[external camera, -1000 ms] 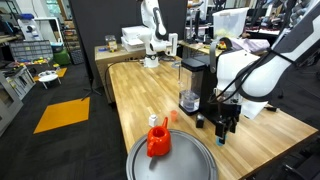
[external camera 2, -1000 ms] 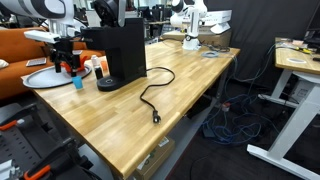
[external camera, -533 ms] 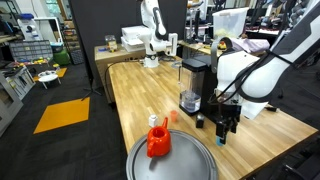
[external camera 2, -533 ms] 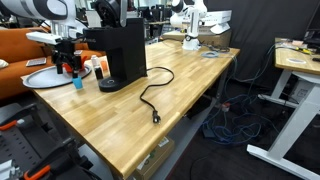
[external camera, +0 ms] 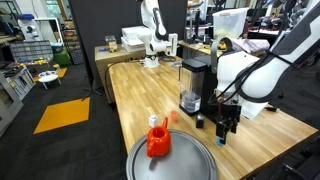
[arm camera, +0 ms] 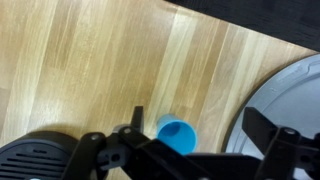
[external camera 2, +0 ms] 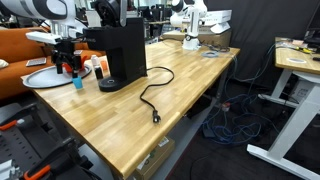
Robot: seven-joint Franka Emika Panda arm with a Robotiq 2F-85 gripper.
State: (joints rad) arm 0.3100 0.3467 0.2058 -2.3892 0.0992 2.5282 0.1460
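Fingers point(arm camera: 137, 120) are spread wide apart, with nothing clamped between them. The gripper point(arm camera: 198, 128) is held low over the wooden table point(arm camera: 90, 60). The jaws are set either side of a small blue cup point(arm camera: 178, 134), which stands upright on the wood, closer to the left finger in the wrist view. Whether it is touched cannot be told. The wide spread is judged to leave clearance round the cup. In an exterior view the cup point(external camera: 219, 142) is seen directly under the gripper point(external camera: 226, 128). A round grey tray point(external camera: 200, 160) lies just left of it, with a red object point(external camera: 158, 141) resting on the tray's far part. A black coffee machine point(external camera: 192, 84) stands just beyond. Its cable point(external camera 2: 150, 97) trails loose across the table.
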